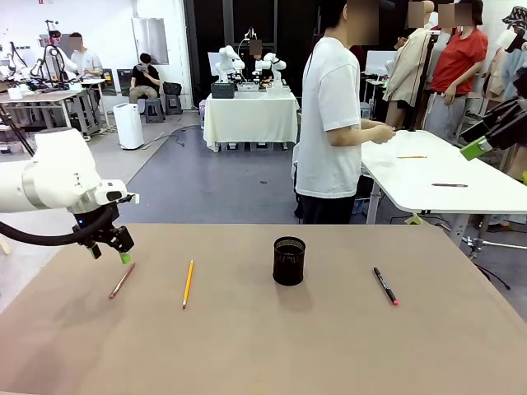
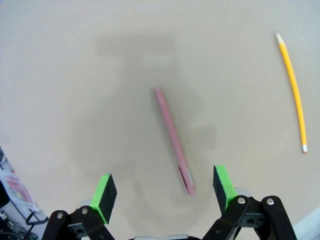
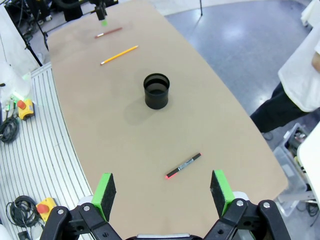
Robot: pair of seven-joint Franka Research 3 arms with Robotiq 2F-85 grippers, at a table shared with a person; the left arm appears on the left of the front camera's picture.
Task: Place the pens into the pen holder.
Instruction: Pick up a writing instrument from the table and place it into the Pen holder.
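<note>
Hovering over the blurry reddish pencil (image 2: 170, 134), the left claw (image 2: 165, 189) gapes.

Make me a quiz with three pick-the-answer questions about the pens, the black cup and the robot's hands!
1. Where is the black marker?
A) inside the pen holder
B) on the brown table, on the robot's right of the holder
C) in a gripper

2. How many pens lie on the brown table?
A) one
B) five
C) three

3. The left gripper above the reddish pencil is:
A) open
B) shut on the pencil
C) shut on the holder

Answers:
1 B: the marker lies flat, apart from the holder.
2 C: the marker, the yellow pencil and the reddish pencil.
3 A: its green pads stand wide apart, gripping nothing.
</note>
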